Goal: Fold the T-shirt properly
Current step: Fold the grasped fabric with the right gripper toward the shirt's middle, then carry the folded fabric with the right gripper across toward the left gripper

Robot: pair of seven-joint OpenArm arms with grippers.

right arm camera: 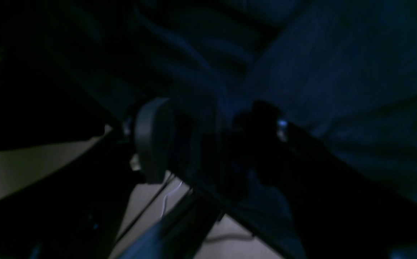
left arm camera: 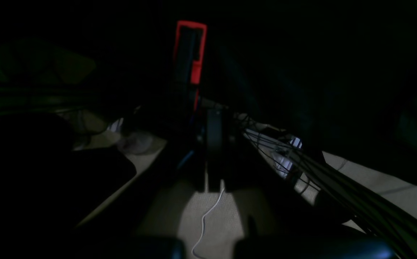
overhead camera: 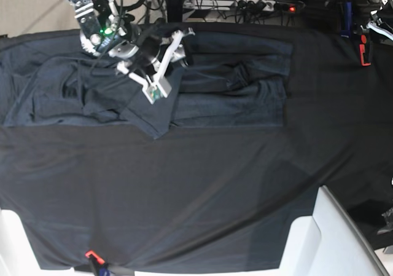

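The right gripper [overhead camera: 161, 73], white-fingered, hovers over the wrinkled charcoal-grey knit T-shirt [overhead camera: 233, 94] in the base view's upper middle, jaws parted and holding nothing visible. The shirt lies part-folded on the black table cloth [overhead camera: 202, 190]. A fold seems just released; next likely comes regrasping an edge. The left gripper, partly in sight at the base view's right edge, is closed.

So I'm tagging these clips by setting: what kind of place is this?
Probably a robotics lab bench: a table draped in black cloth, a power strip with tangled cables behind it, and a robot arm over the T-shirt.
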